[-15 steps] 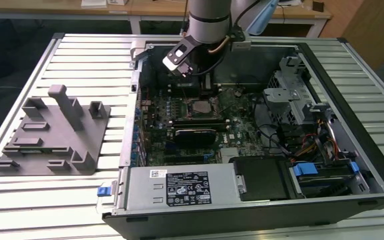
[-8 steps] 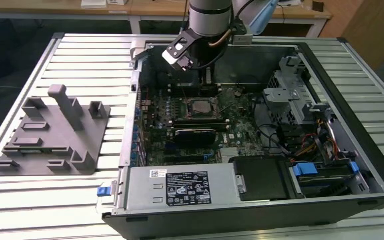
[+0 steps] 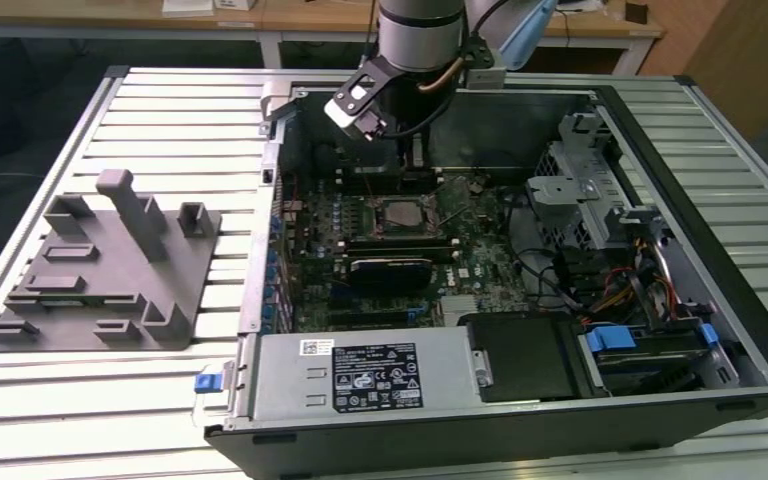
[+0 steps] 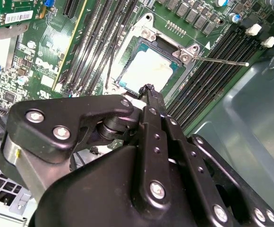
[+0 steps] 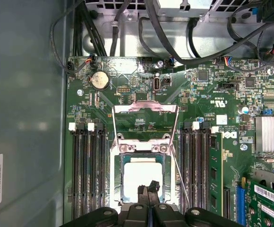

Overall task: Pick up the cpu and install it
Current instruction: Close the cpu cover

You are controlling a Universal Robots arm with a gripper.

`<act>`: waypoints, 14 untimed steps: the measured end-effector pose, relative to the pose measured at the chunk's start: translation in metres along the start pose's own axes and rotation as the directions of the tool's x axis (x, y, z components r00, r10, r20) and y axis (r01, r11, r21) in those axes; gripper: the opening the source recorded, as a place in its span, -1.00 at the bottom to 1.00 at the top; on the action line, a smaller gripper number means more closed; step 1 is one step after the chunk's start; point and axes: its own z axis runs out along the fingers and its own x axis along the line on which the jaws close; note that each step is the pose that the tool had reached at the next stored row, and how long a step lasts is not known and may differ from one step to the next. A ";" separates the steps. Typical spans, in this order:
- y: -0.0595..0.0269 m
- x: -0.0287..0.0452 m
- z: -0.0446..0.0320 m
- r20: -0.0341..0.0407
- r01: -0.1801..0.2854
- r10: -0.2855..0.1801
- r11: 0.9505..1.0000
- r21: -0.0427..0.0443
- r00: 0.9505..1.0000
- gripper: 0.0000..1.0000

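Note:
The cpu (image 5: pixel 136 171), a flat silver-white square, lies flat in the black-framed socket on the green motherboard (image 5: pixel 127 90) inside the open computer case. It also shows in the second wrist view (image 4: pixel 150 70) and in the exterior view (image 3: pixel 395 212). My gripper (image 5: pixel 149 189) hangs just over the cpu's edge, its two black fingers pressed together with nothing between them. In the second wrist view the gripper (image 4: pixel 149 89) points down at the chip. The socket's metal load plate (image 5: pixel 145 109) stands flipped open and the thin lever (image 5: pixel 179 175) is raised.
Memory slots (image 5: pixel 87 165) flank the socket on both sides. A grey fixture block (image 3: pixel 104 270) sits on the slatted table at the exterior view's left. The case holds a power supply (image 3: pixel 357 375), a drive cage (image 3: pixel 584 190) and loose cables (image 5: pixel 175 42).

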 end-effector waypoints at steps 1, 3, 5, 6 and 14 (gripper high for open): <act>0.0000 0.0000 -0.0003 0.000 0.000 0.000 1.000 0.000 1.000 -0.79; 0.0000 -0.0001 -0.0013 0.000 0.000 0.000 1.000 0.000 1.000 -0.79; 0.0001 -0.0001 -0.0027 0.000 0.000 0.000 1.000 0.000 1.000 -0.79; 0.0001 -0.0001 -0.0035 0.000 0.000 0.000 1.000 0.000 1.000 -0.79; 0.0006 -0.0003 -0.0144 0.000 0.000 0.000 1.000 0.000 1.000 -0.79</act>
